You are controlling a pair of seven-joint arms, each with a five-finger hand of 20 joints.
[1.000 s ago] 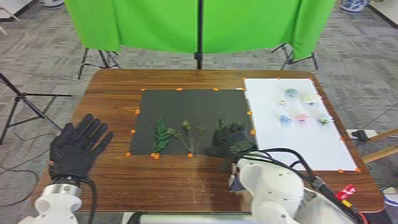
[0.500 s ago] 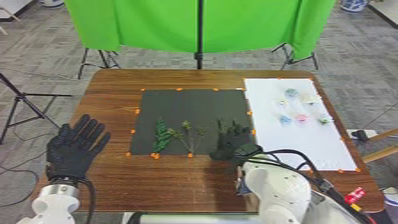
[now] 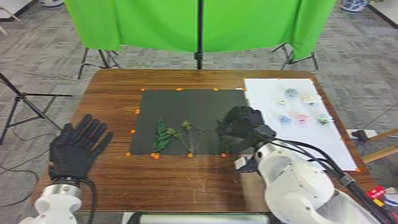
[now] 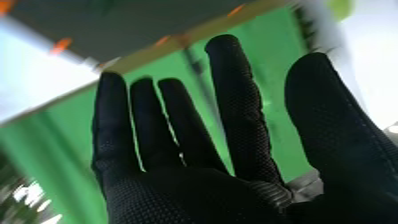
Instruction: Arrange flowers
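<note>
Head view: the left hand point(image 3: 76, 152) lies spread beside the black sheet point(image 3: 191, 102), on which a leafy sprig point(image 3: 162, 139) and thin dried stems point(image 3: 188, 136) are laid, while the small blossoms point(image 3: 302, 118) sit on the white sheet point(image 3: 293, 145); greenery is judged largely placed, blossoms judged outstanding, and the right hand point(image 3: 242, 123) is over the black sheet's right side. Right wrist view: the right hand has straight, parted fingers, pinching nothing
</note>
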